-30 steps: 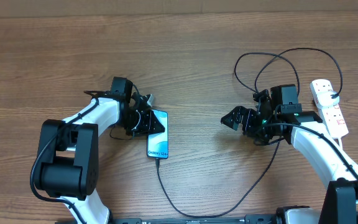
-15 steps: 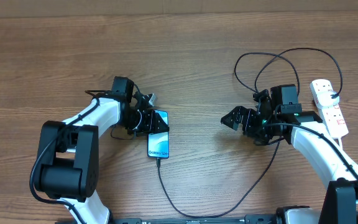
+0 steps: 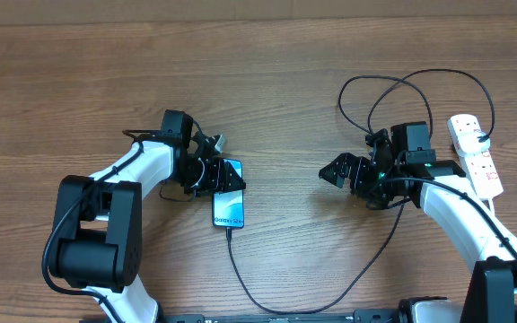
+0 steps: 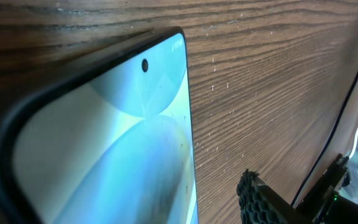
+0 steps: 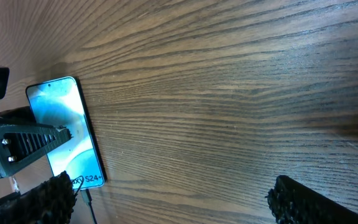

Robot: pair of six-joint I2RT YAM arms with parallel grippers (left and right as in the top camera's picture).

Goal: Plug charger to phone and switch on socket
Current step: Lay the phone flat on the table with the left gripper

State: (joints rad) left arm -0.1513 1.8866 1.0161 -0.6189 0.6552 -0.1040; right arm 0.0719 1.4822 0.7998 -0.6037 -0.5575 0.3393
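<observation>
The phone (image 3: pixel 229 205) lies flat on the table with its light blue screen up. The charger connector (image 3: pixel 229 231) sits at its near end. The black charger cable (image 3: pixel 267 308) runs forward, curves right and loops back to the white plug in the socket (image 3: pixel 476 161). My left gripper (image 3: pixel 211 176) is open over the phone's far end. In the left wrist view the phone (image 4: pixel 104 143) fills the left side and one finger (image 4: pixel 263 202) stands apart from its edge. My right gripper (image 3: pixel 337 171) is open and empty, well right of the phone (image 5: pixel 64 127).
The cable loops (image 3: pixel 402 90) lie behind my right arm, between it and the white power strip at the far right. The wooden table (image 3: pixel 285 108) stretches between the two arms.
My left gripper has shifted slightly over the phone's far end. The right arm, the cable and the power strip have not moved.
</observation>
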